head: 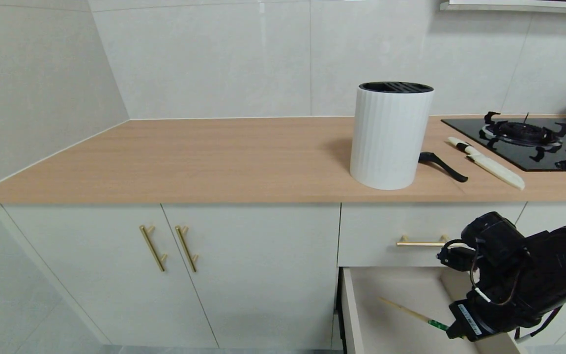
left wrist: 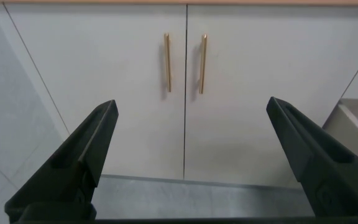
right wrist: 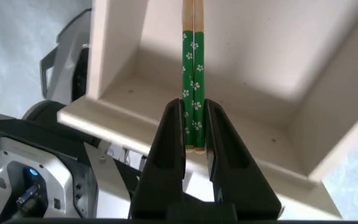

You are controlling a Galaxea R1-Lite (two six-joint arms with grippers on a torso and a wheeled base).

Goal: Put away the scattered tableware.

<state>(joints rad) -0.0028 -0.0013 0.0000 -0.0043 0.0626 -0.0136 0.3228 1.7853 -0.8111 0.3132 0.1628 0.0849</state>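
My right gripper is shut on a pair of wooden chopsticks with green flowered ends, holding them over the open white drawer. In the head view the chopsticks slant into the drawer below the counter, with the right gripper at the drawer's near right corner. On the counter lie a white-handled knife and a black utensil beside a tall white ribbed holder. My left gripper stands open, facing the cabinet doors with nothing between its fingers.
A black gas hob sits at the counter's right end. The wooden counter runs left to the tiled wall. Two cabinet doors with gold handles are below it, and a shut drawer with a gold handle is above the open one.
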